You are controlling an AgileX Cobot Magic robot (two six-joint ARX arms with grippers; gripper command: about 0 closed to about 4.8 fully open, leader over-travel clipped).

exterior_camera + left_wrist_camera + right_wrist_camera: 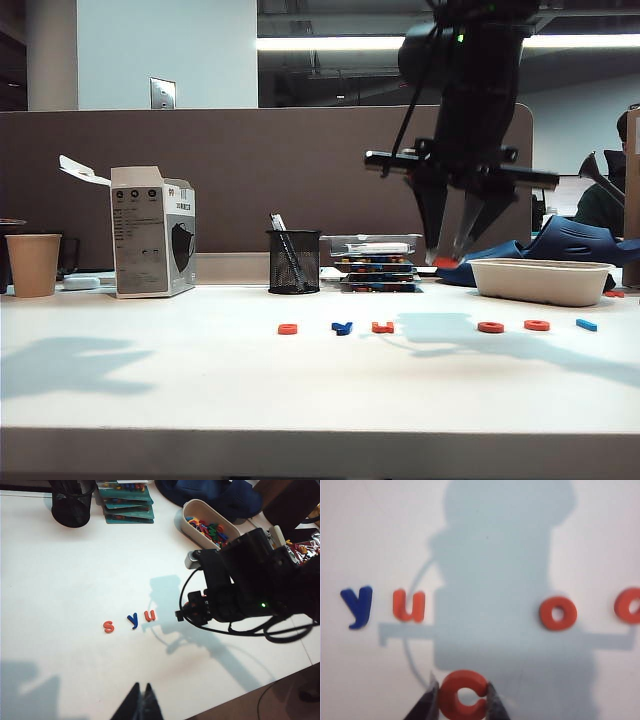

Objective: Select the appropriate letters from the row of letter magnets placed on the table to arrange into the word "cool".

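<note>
Left gripper (140, 700): high over bench (200, 380), fingers pressed together, empty. Right gripper (461, 700): raised above row, clamping orange c (462, 695). Bench row: s (108, 626), y (357, 605), u (409, 606), o (558, 613), second o (629, 605).

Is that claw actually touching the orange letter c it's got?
Touching. The right wrist view shows the right gripper with a dark finger pressed against each side of the orange c, no gap, lifted above the table.
</note>
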